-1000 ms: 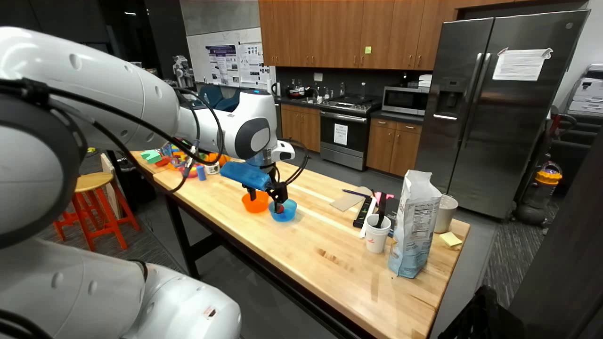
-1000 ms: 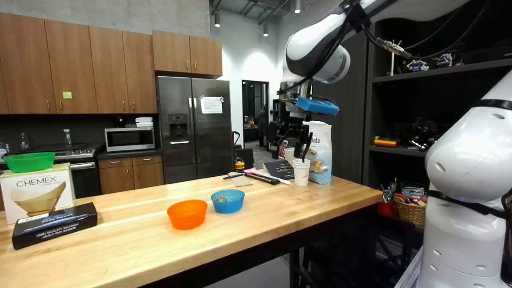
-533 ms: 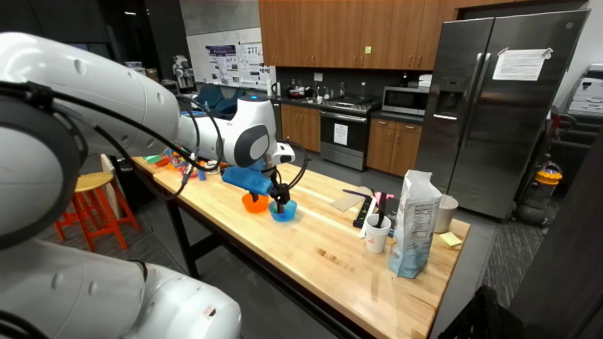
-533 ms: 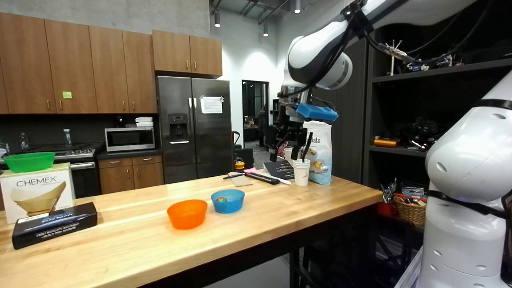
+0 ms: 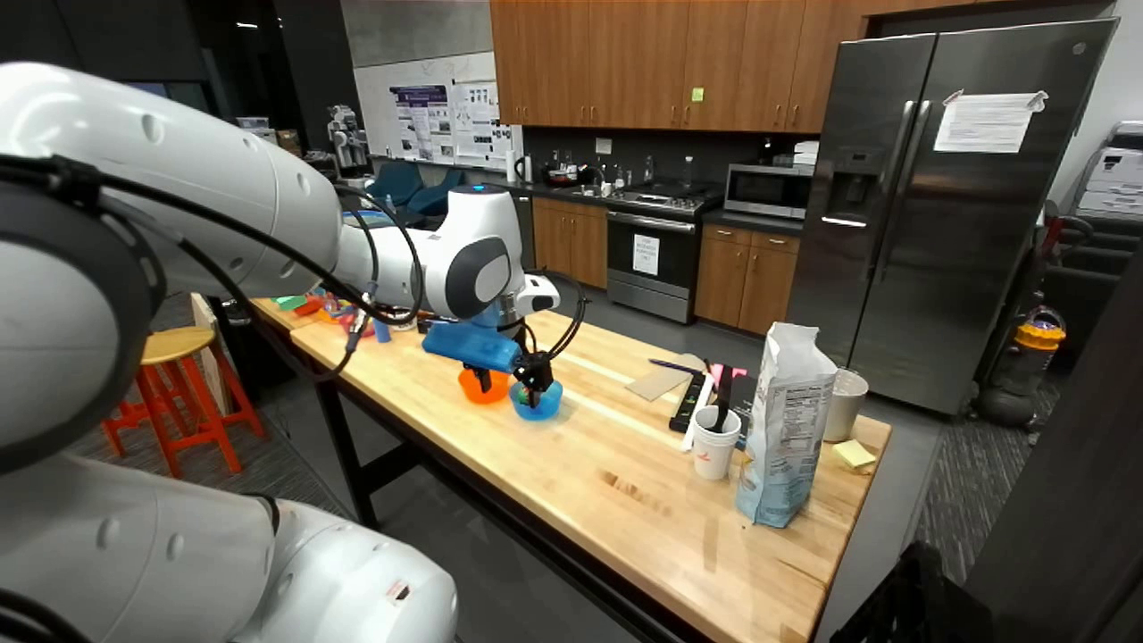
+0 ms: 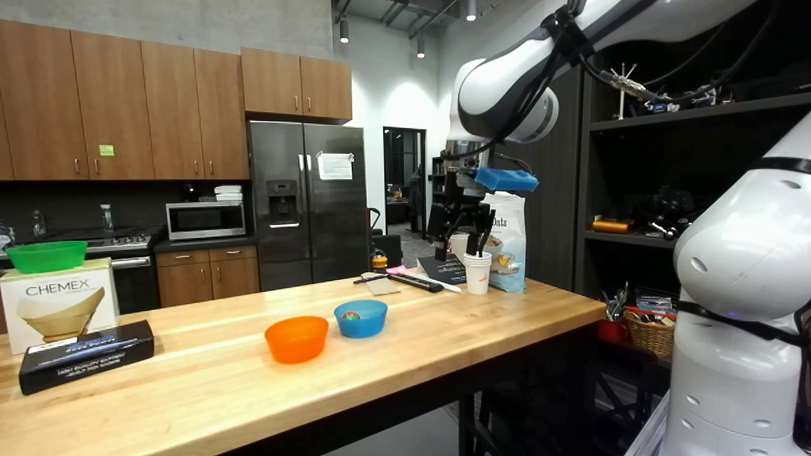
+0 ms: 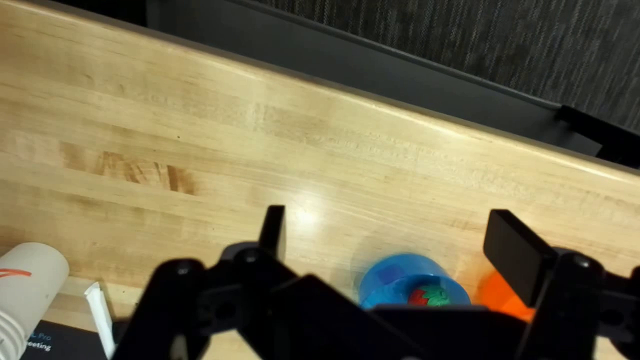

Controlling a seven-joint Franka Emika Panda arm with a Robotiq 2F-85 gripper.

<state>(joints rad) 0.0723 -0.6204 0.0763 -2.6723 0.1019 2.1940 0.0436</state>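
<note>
My gripper point(image 7: 387, 225) stands open over the wooden table, its two black fingers wide apart and nothing between them. Below it in the wrist view is a blue bowl point(image 7: 390, 280), partly covered by the gripper body. Inside that bowl lies a red toy strawberry with green leaves point(image 7: 435, 295). An orange bowl point(image 7: 500, 297) shows behind the finger on the picture's right. Both bowls, the blue one point(image 6: 361, 324) and the orange one point(image 6: 296, 342), sit side by side on the table. In an exterior view the gripper point(image 6: 456, 252) hangs well above the tabletop.
A stack of white cups point(image 6: 478, 278) holding a black utensil stands beside an oats bag point(image 6: 510, 221). Near these lie a pen, a black strip and a dark card. A Chemex box point(image 6: 60, 304) bears a green bowl point(image 6: 47, 256); a black box point(image 6: 85, 354) lies before it.
The arm has come down a little. The gripper tilted briefly and now hangs straighter, its fingers still apart. The bowls and the strawberry stayed where they were.
</note>
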